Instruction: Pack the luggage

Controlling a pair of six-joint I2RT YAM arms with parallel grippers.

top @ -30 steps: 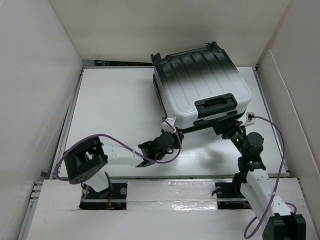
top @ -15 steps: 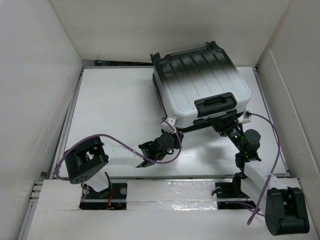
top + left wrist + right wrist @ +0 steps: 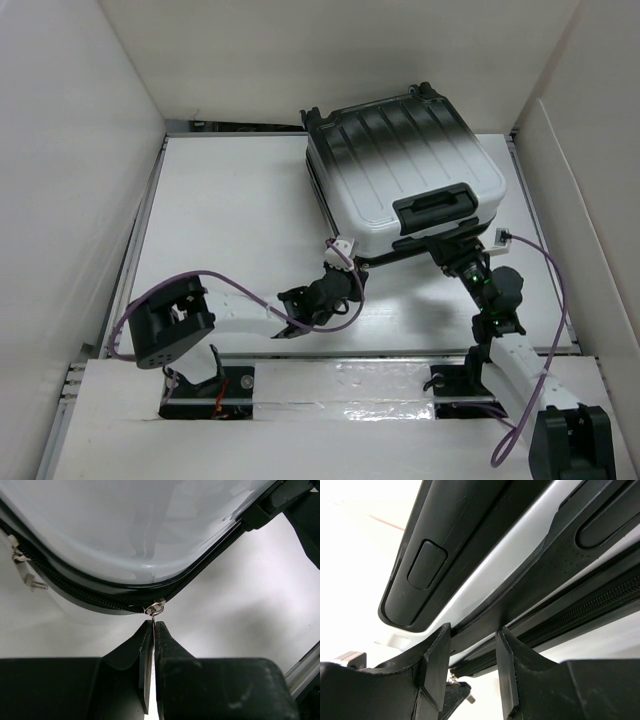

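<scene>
Silver-white luggage (image 3: 400, 170) is sitting closed at the far right of the table (image 3: 230, 200) and you're seemingly zipping: left gripper (image 3: 153, 625) pinching the zipper pull (image 3: 155, 608), right gripper (image 3: 471, 645) straddling the handle base (image 3: 485, 622), clamp unclear, steady pull along the seam needed next.

- No lettering, brand mark, number or sign can be read on the luggage (image 3: 400, 170) in any of the three views.
- Nothing legible shows anywhere else in the scene either.
</scene>
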